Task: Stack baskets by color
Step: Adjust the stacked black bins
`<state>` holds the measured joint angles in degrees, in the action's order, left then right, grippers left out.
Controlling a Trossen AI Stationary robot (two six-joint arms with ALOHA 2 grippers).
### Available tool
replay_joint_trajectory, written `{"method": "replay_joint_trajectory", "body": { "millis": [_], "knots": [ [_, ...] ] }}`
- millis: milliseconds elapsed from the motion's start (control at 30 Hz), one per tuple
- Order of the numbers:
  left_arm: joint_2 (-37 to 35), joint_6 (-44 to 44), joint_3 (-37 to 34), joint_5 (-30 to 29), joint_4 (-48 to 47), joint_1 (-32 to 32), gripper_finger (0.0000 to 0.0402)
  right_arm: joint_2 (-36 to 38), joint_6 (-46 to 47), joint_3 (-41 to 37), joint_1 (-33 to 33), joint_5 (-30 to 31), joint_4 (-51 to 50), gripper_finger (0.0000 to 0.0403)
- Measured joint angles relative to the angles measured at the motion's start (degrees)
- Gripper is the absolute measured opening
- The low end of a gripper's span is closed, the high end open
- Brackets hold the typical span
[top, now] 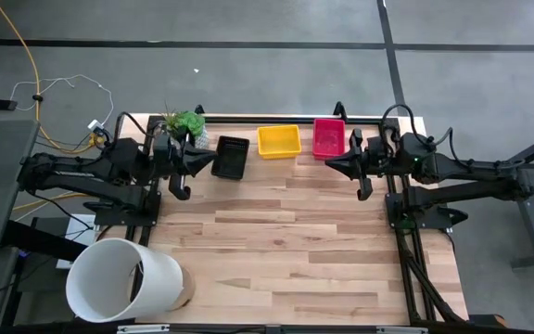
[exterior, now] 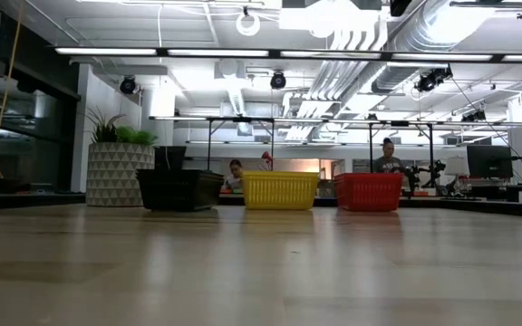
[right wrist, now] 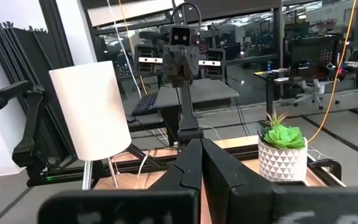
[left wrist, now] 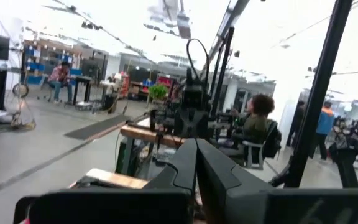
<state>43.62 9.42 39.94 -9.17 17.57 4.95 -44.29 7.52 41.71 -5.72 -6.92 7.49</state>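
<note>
Black basket (top: 230,157), yellow basket (top: 278,141), pink-red basket (top: 329,137): rowed upper centre of worktop (top: 286,250), seemingly pre-sorted, nested stacks unclear. Left tool (top: 182,191), right tool (top: 363,190): pressed together, empty, parked.

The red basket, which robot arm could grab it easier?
Probably the right. The right gripper, shut, waits just beside the red basket; the left gripper, also shut, sits beyond the black basket and yellow basket.

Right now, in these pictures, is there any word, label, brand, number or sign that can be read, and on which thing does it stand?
None can be read.
black basket, yellow basket, pink-red basket: no label shows.
white bucket: plain, no print.
plant pot: only a triangle pattern, no text.
Screens and shelves in the room behind: too small or blurred to read.
</note>
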Motion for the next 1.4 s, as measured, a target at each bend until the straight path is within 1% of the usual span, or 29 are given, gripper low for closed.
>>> {"method": "replay_joint_trajectory", "body": {
  "millis": [100,233,367,500,600,733,833,900,1000,1167,1300,1400],
  "knots": [
    [0.3,0.2,0.0,1.8,1.2,1.7,0.0,0.0,0.0,0.0,0.0,0.2,0.0,0.0],
    [0.9,0.6,0.0,2.7,1.8,3.6,0.0,0.0,0.1,0.0,0.0,0.4,0.0,0.0],
    [1.6,0.9,0.0,2.7,-0.9,4.5,0.0,0.0,0.0,0.0,0.0,0.4,-0.5,0.0],
    [2.8,2.8,0.0,2.3,-11.5,4.5,0.0,0.0,0.0,0.0,0.0,0.4,-1.6,0.0],
    [4.8,5.2,0.0,2.3,-22.7,4.4,0.0,0.0,0.0,0.0,0.0,1.0,-2.4,0.0],
    [9.5,7.1,0.0,2.5,-36.7,4.5,0.0,0.0,0.0,0.0,0.0,3.1,-2.6,0.0],
    [14.7,8.6,0.0,2.7,-42.2,5.1,0.0,0.0,-0.1,0.0,0.0,3.5,-2.6,0.0],
    [19.0,8.9,0.0,3.9,-42.6,5.8,0.0,0.0,-0.1,0.0,0.0,3.5,-2.6,0.0],
    [25.8,8.1,0.0,6.0,-40.4,7.5,0.0,0.0,0.0,0.0,0.0,3.5,-2.7,0.0],
    [35.9,8.1,0.0,6.1,-37.7,10.8,0.0,0.0,0.4,0.0,0.0,3.5,-3.2,0.0],
    [40.8,8.0,0.0,3.7,-35.2,12.9,0.0,0.0,0.5,0.0,0.0,3.5,-4.0,0.0],
    [42.9,8.0,0.0,2.6,-32.1,14.4,0.0,0.0,0.5,0.0,0.0,3.5,-4.0,0.0]
  ]
}}
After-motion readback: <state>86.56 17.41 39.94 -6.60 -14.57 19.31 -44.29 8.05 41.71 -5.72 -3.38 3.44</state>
